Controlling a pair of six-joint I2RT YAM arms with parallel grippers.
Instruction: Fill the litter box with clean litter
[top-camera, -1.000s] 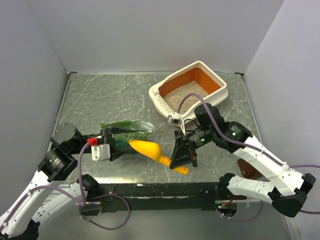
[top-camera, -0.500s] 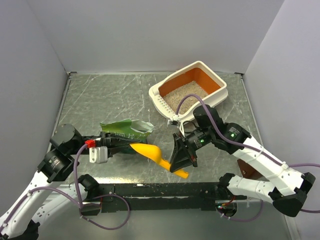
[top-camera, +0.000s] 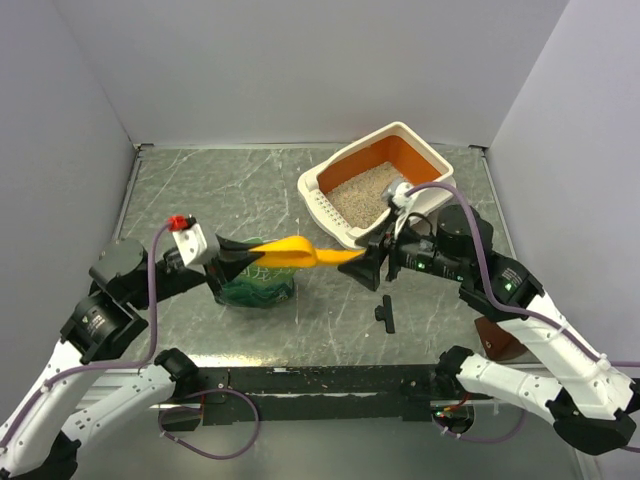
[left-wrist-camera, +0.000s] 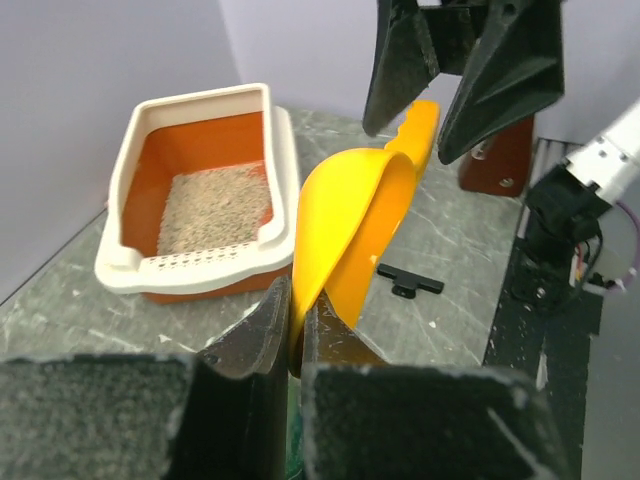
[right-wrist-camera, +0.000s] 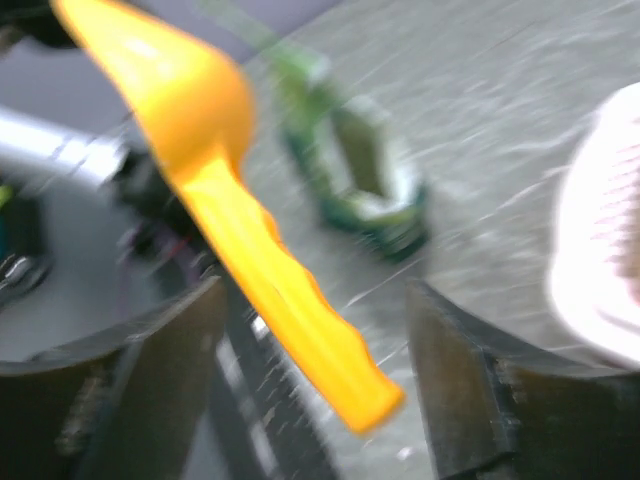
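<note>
The litter box (top-camera: 437, 180) sits at the back right, cream outside and orange inside, with beige clean litter (top-camera: 360, 190) on its floor. It also shows in the left wrist view, the litter box (left-wrist-camera: 283, 150) with litter (left-wrist-camera: 214, 206). My left gripper (top-camera: 243, 256) is shut on the bowl rim of a yellow-orange scoop (top-camera: 290, 250), held in the air over a green bag (top-camera: 256, 289). The scoop (left-wrist-camera: 350, 215) reaches toward my right gripper (top-camera: 368, 268). That gripper (right-wrist-camera: 315, 292) is open, its fingers (right-wrist-camera: 170, 350) wide on either side of the scoop handle (right-wrist-camera: 280, 290) and not touching it.
A small black T-shaped piece (top-camera: 385, 315) lies on the table in front of the right arm, also seen as the black piece (left-wrist-camera: 410, 283) in the left wrist view. Grey walls close in the table on three sides.
The left gripper shut on the scoop. The right gripper let go of the handle, opened wide and swung up and back.
</note>
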